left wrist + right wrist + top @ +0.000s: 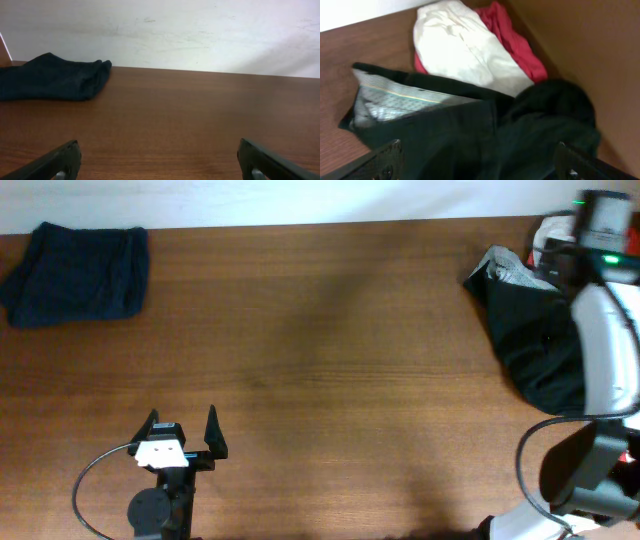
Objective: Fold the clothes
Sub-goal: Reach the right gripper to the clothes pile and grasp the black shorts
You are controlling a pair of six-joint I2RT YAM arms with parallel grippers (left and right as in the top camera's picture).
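The black garment (535,330) lies crumpled at the table's far right, with its light grey inner part (512,270) showing at the top edge. In the right wrist view the black garment (485,140) fills the lower frame and the grey lining (395,100) shows at left. My right gripper (480,162) is open, its fingers spread high above the black fabric; in the overhead view the arm hides the fingers. My left gripper (183,435) is open and empty over bare table at the front left, also seen in its wrist view (159,160).
A navy-blue folded garment (78,275) lies at the far left corner, also in the left wrist view (50,77). A white garment (460,47) and a red garment (512,40) lie behind the black one. The right arm (610,360) covers the table's right edge.
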